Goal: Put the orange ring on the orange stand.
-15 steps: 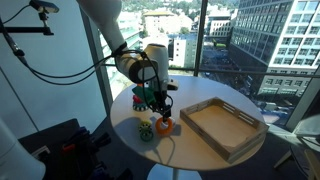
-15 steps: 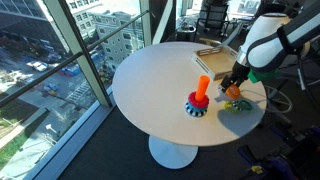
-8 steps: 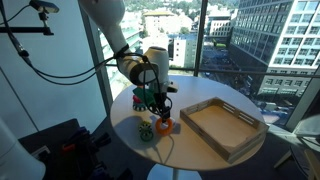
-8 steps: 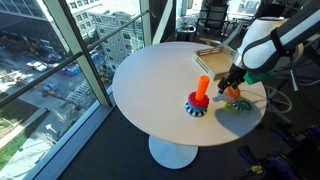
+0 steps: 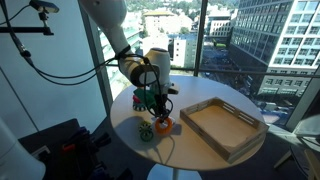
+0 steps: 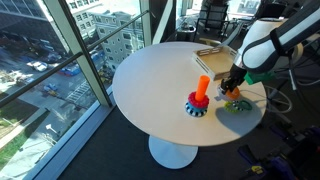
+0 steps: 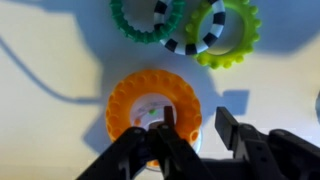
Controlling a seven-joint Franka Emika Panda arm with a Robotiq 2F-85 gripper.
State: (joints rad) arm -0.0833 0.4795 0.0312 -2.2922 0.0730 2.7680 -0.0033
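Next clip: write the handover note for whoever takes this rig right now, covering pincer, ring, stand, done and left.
Pincer: open, one finger in the hole of the orange ring, the other outside its rim; no squeeze visible.
Orange ring: apparently lying on a clear ring on the table.
Orange stand: upright, red ring low on the peg, apart from the orange ring.
Done: pincer set astride the ring's wall.
Left: close, lift, carry over the peg, lower on.

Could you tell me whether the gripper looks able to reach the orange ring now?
Probably yes: in the wrist view the open gripper hangs over the orange ring, one finger at its hole, one outside its rim. The green ring and yellow-green ring lie together.
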